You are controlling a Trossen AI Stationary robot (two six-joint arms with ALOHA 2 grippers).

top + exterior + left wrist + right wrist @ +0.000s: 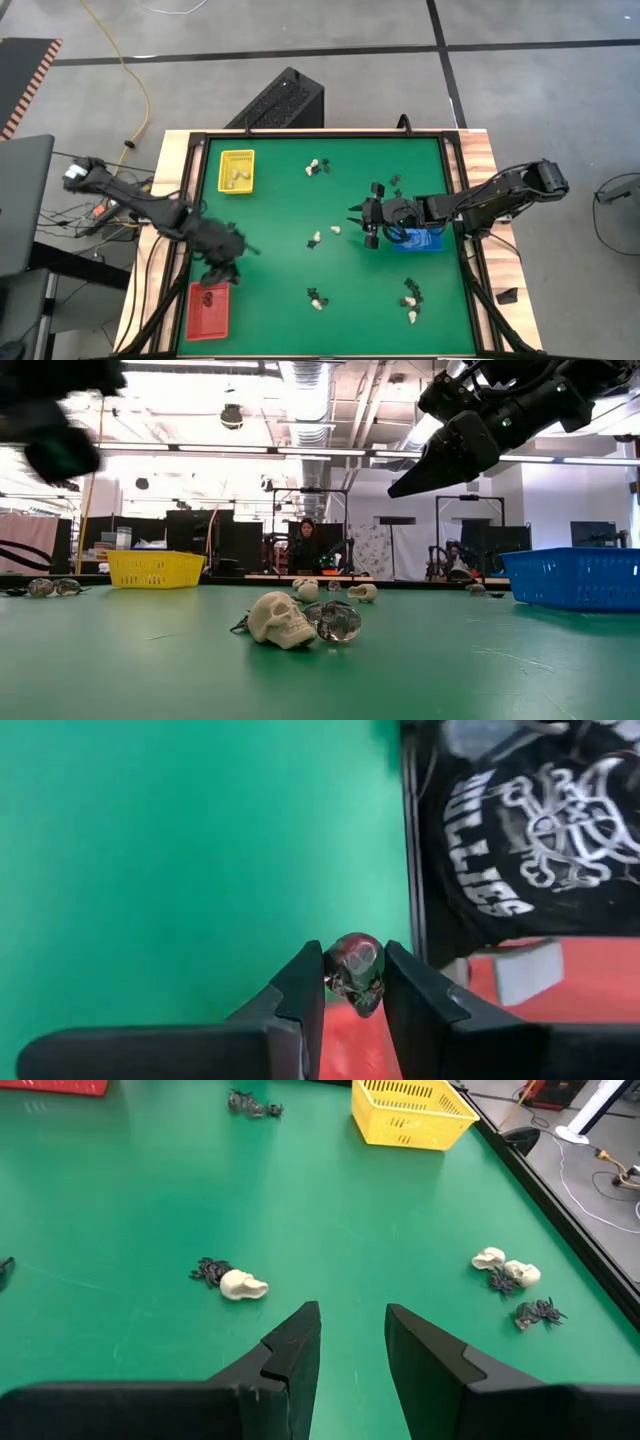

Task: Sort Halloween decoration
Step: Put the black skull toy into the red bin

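- The Halloween decoration I was handling, a small dark glossy skull trinket (355,972), sat pinched between the left gripper's (354,982) two dark fingers (303,995), which were closed on it from both sides.
- In the high view, the left gripper (222,270) hung over the near-left part of the green table mat (280,210), just at the top edge of the red rectangular tray (210,312); my left wrist view showed red tray floor directly under the skull.
- One dark item (209,296) already lay in the red tray; I could not tell what kind.
- The rest of the trinkets lay loose on the mat in small mixed clusters of cream and black: one near the far middle (317,167), one at mid-table (316,239), one near the front (317,297), one at the near right (411,298).
- From the low view, the closest cluster was a cream skull (280,619) touching a clear glossy skull (338,622).
- The yellow slotted tray (237,171) stood at the far left, with pale pieces inside.
- The right gripper (361,222) hovered above mid-table, fingers apart and holding nothing, just left of the blue tray (422,240).
- Through the right wrist view I saw a cream skull with a black spider (232,1280) ahead of it.
- A seated person (304,545) showed in the room behind.
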